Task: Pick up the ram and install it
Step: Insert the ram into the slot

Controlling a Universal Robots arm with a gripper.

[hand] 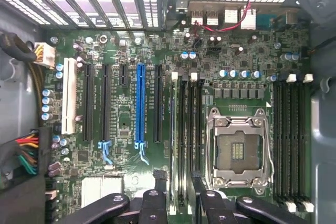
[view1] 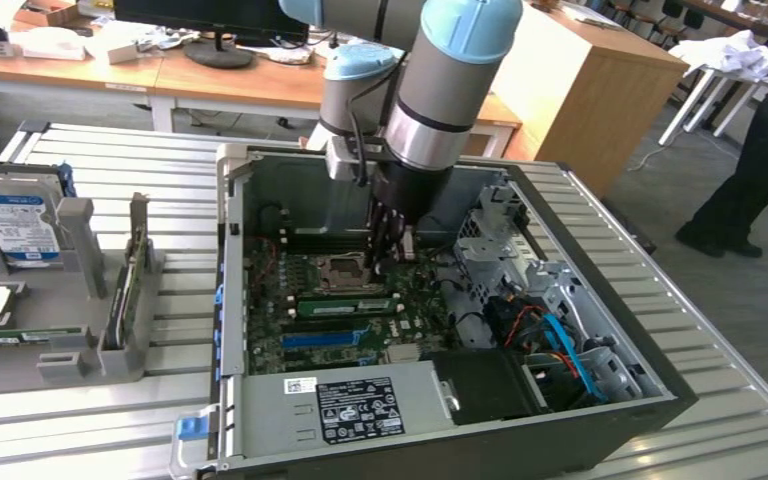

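Black fingers (hand: 157,198) of the tool (hand: 178,179) frame the wrist view, partly open and released. The ram (hand: 174,129), a thin green circuit-board stick seen edge-on, stands in a memory slot between them with no contact visible. It sits between the long blue plastic slot (hand: 140,103) and the bare silver processor socket (hand: 239,148) on the green motherboard (hand: 121,40). The install step looks to be in hand. Finishing it calls for a straight, even press until the white end clips latch, and whether they have latched cannot be told.

In the exterior view, the tool (view1: 391,262) hangs inside the lidless black computer case (view1: 664,400) on the slatted metal table (view1: 91,150), over one end of the ram (view1: 344,305). This view shows the ram's green face, while the wrist view shows the gap at each finger.
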